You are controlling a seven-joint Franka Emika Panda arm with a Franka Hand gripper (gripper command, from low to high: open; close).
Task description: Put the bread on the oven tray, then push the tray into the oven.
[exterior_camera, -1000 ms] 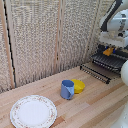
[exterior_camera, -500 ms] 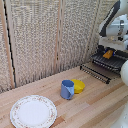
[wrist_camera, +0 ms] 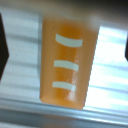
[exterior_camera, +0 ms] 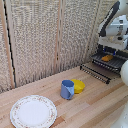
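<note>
The bread [exterior_camera: 107, 58], a small orange-yellow oblong chunk, lies on the oven pan [exterior_camera: 116, 61], a dark tray of parallel bars at the exterior view's right edge. The white arm reaches down over it, and the clamp [exterior_camera: 113, 49] hangs just above the bread, not visibly touching it in the exterior view.

In the wrist view the bread [wrist_camera: 67, 62] fills the middle of the picture, lying flat across pale metal bars of the pan [wrist_camera: 112, 75], with three short whitish marks showing along its top (whether these are bars seen through it or glints, the blur does not let me say). The dark fingers [wrist_camera: 3, 47] stand at the two sides of the picture, well clear of the bread on both flanks, so the jaws are spread wide with nothing held between them.

A long thin black barred flap [exterior_camera: 95, 73] lies in front of the pan, reaching out onto the wooden table [exterior_camera: 95, 107]. Of the oven itself little can be made out behind the arm.

Toward the middle of the table a blue mug [exterior_camera: 67, 89] stands upright, touching a round yellow bowl [exterior_camera: 78, 86] just beside it. A white plate with a patterned rim [exterior_camera: 33, 111] sits nearer the exterior view's left, apart from both. No brand, label or writing can be read anywhere.
</note>
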